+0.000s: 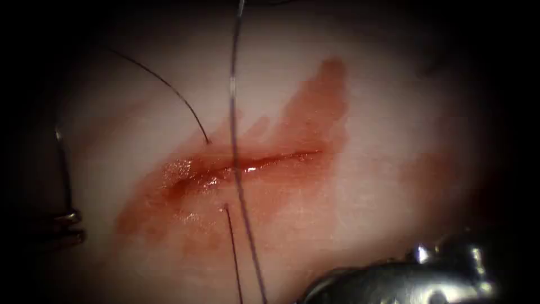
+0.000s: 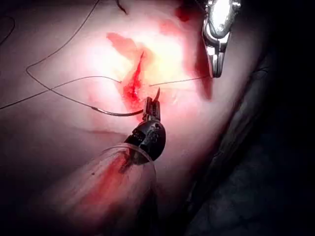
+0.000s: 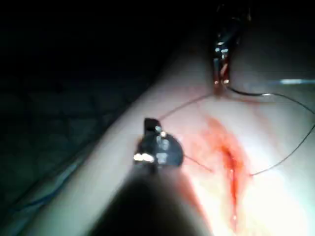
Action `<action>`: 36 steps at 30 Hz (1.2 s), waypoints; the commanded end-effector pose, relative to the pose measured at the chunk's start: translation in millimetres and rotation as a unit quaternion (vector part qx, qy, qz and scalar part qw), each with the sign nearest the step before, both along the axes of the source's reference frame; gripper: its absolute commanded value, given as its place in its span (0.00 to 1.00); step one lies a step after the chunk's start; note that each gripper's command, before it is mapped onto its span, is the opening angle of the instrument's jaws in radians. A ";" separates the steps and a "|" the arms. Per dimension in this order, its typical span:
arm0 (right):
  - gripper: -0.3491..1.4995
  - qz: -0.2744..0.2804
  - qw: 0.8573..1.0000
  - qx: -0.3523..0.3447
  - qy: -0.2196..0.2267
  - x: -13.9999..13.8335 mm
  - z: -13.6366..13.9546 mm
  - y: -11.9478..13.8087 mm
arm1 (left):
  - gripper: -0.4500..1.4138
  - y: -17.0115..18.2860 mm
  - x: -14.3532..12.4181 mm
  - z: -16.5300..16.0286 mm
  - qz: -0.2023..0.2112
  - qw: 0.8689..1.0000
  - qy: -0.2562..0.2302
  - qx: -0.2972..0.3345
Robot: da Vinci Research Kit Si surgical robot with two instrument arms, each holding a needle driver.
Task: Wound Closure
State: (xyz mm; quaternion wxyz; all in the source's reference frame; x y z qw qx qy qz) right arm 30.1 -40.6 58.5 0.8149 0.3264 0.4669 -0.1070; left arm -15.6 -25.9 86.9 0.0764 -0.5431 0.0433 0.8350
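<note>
Right tool (image 1: 405,278): nearest the endoscope, a bright metal body at 5 o'clock, well apart from the cut (image 1: 242,166); it holds nothing that I can see, and whether it is released or clenched I cannot tell.
Left tool (image 1: 68,225): at 9 o'clock in the endoscope view, at the dark edge, left of the cut; its 2 jaws are clenched on the needle (image 1: 63,169).
Needle: outside the tissue (image 1: 394,141), left of the cut; its long axis runs from the jaws toward 12 o'clock in the endoscope view.
Left wrist view adds: the grip sits near 1 end of the curve, and the longer part arcs away from the jaws to where the thread joins it. The endoscope view leaves this in shadow.
Right wrist view adds: the left tool stands at the far end of the cut with the needle curving off from its tip.
Thread (image 1: 233,101): 1 strand crosses the cut from 12 to 6 o'clock; 2 thinner strands meet the tissue, 1 just on the 12 o'clock side of the cut, 1 just on the 6 o'clock side.
Red fluid (image 1: 315,101): wets the cut and spreads toward 1 and 7 o'clock.
</note>
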 end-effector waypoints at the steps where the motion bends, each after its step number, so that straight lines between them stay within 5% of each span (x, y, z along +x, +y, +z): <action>1: 0.00 -0.019 1.000 0.006 0.011 0.2 -0.3 -1.2 | 0.00 -0.5 -0.6 0.6 0.001 1.000 -0.001 0.001; 3: 0.00 -0.017 1.000 0.005 0.012 0.2 -0.3 -0.8 | 0.00 -0.5 -0.6 0.6 0.001 1.000 -0.001 0.001; 4: 0.55 0.002 1.000 -0.012 0.010 0.1 -0.3 0.0 | 0.00 -0.5 -0.6 0.6 0.001 1.000 -0.001 0.001; 5: 0.79 0.031 0.999 -0.037 0.008 -0.6 -0.2 1.3 | 0.00 -0.5 -0.6 0.6 0.001 1.000 -0.001 0.001; 7: 0.85 0.048 0.998 -0.046 0.006 -1.6 0.0 2.7 | 0.00 -0.5 -0.6 0.6 0.001 1.000 -0.001 0.001; 13: 0.77 0.099 0.993 -0.063 -0.011 -5.6 2.5 6.2 | 0.00 -0.5 -0.6 0.6 0.001 1.000 -0.001 0.001; 17: 0.83 0.141 0.986 -0.082 -0.036 -5.6 5.2 6.7 | 0.00 -0.6 -0.8 0.7 0.002 1.000 0.000 0.001; 23: 0.84 0.155 0.984 -0.083 -0.035 -1.6 9.9 5.6 | 0.00 -0.7 -1.0 0.8 0.004 1.000 0.000 0.002; 31: 0.77 0.173 0.980 -0.085 -0.039 2.6 11.3 6.2 | 0.00 -0.7 -1.0 0.8 0.004 1.000 0.000 0.002; 34: 0.69 0.179 0.979 -0.083 -0.042 3.5 12.0 6.0 | 0.00 -0.7 -1.0 0.8 0.004 1.000 0.000 0.002; 36: 0.40 0.173 0.982 -0.070 -0.043 3.7 12.2 5.8 | 0.00 -0.7 -1.0 0.8 0.004 1.000 0.000 0.002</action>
